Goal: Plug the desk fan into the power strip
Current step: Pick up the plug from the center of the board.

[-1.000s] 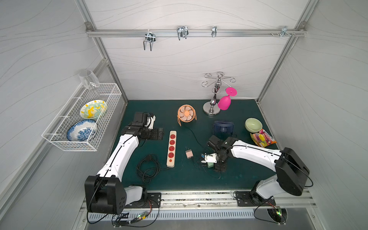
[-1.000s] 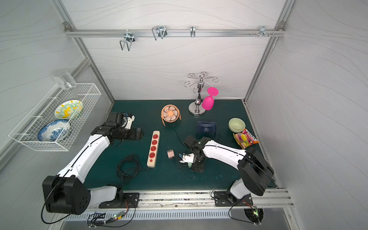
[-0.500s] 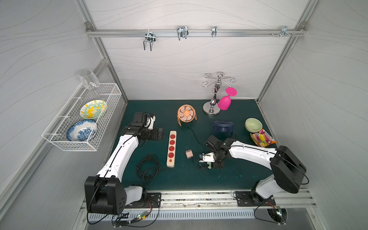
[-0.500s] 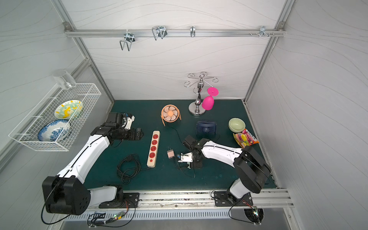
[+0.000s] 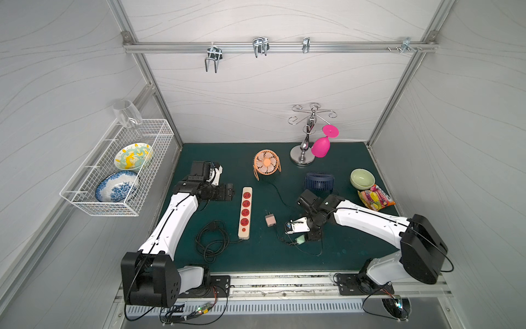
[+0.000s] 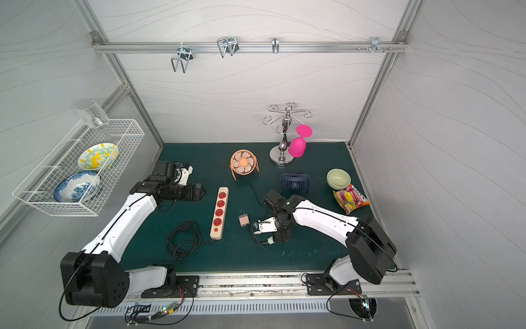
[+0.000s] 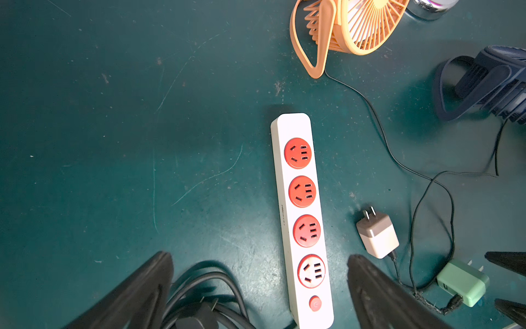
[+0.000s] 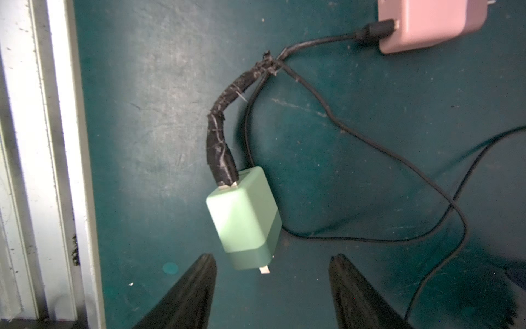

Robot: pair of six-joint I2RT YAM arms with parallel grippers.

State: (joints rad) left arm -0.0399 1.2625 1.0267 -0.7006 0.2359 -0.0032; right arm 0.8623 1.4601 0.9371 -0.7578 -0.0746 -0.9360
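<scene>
**Right arm at the plug.** Over the last second the arm had edged toward 9 o'clock, and the right jaws had narrowed, then widened again. They stood open astride the green plug (image 8: 244,219), which lay ungripped on the desk (image 5: 341,256), so the pickup probably needed another try. The left jaws gaped wide and empty at 9 o'clock of the power strip (image 5: 245,212). The strip lay at 9 o'clock of the pink plug (image 5: 269,220), with open desk between. The front rail (image 8: 57,142) ran near the green plug at 6 o'clock.

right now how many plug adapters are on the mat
2: a pinkish adapter beside the power strip, and a green adapter just ahead of the right gripper. None looks hidden.
</scene>
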